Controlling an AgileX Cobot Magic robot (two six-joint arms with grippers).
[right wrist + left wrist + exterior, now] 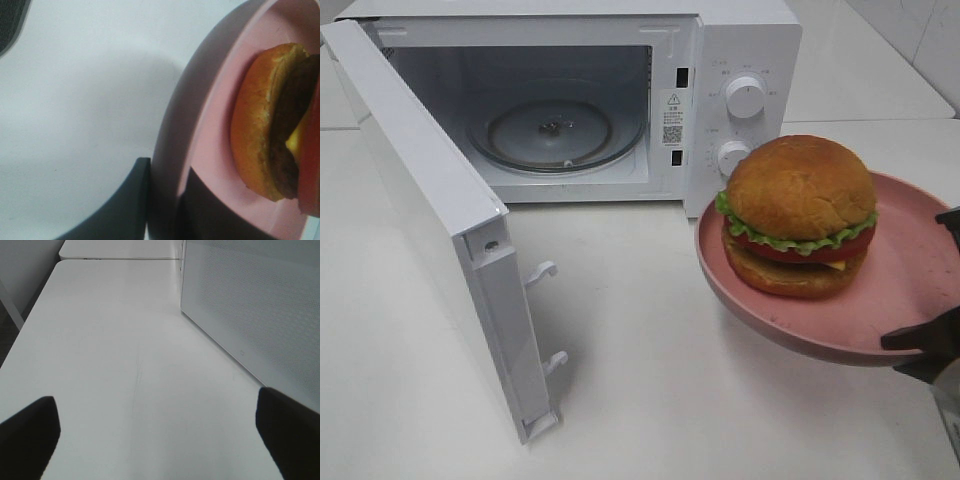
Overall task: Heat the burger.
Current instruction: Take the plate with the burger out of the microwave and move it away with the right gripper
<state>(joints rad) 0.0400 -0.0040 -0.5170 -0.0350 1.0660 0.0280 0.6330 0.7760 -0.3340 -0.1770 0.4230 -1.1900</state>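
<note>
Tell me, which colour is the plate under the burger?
Pink. The plate under the burger shows best in the exterior high view.

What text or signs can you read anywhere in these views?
Nothing reads clearly.
Sticker on the microwave frame: warning triangle and QR code; its print is too small.
Marks around the upper knob and lower knob: too faint.
Both wrist views: none.

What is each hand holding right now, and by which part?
The right hand pinches the pink plate by its rim, with the burger riding on it. The left hand is open and holds nothing.
</note>
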